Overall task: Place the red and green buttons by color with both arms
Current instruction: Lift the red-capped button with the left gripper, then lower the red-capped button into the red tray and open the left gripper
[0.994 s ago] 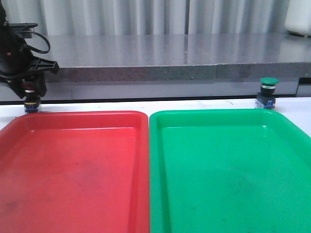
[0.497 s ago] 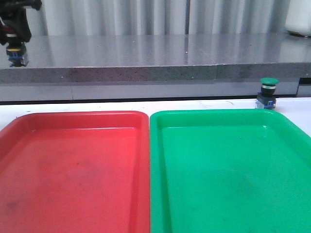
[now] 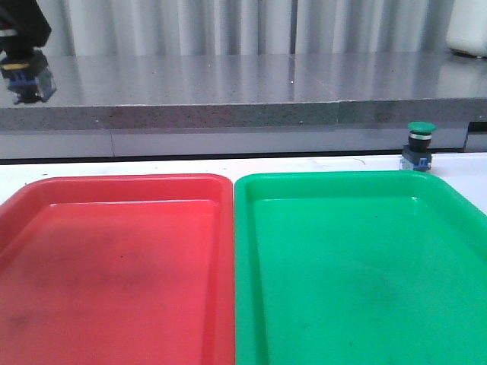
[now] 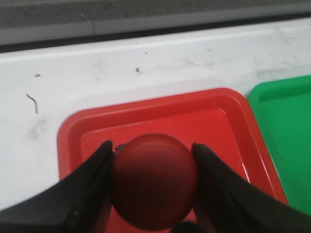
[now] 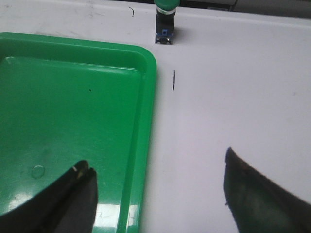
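Observation:
My left gripper is shut on the red button; its dark red cap fills the gap between the two black fingers. It hangs high above the far left corner of the red tray. In the front view the gripper is at the top left, with the button's blue base showing below it. The green button stands upright on the white table just behind the green tray's far right corner. My right gripper is open and empty, over that tray's right rim, well short of the green button.
The red tray and green tray sit side by side and fill the near table. A grey stone ledge runs behind the table. A white table strip lies to the right of the green tray.
My left gripper has lifted the red button from the table behind the red tray's far left corner up to the top left of the front view. The green button has not moved.

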`<state>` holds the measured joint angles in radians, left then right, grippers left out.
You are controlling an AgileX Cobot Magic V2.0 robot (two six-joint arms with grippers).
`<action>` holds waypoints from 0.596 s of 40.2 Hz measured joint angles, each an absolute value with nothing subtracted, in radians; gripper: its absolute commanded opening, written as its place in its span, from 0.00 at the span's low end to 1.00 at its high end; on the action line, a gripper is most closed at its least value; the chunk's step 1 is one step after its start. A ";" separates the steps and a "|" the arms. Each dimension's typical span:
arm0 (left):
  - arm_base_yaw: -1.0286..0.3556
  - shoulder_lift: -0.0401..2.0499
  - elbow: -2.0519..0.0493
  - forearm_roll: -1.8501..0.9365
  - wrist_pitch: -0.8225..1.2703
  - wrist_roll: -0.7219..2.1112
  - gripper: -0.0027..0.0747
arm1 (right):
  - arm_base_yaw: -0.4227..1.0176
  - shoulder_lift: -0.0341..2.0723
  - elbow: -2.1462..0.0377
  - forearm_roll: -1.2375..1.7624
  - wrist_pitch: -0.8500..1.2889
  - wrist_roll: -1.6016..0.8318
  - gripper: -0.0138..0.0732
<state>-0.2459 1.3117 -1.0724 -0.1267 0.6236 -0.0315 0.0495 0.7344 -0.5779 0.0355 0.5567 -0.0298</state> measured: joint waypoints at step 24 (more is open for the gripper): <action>-0.454 1.410 -0.767 -0.157 0.401 -0.029 0.25 | 0.050 0.734 -0.578 0.035 0.557 -0.030 0.80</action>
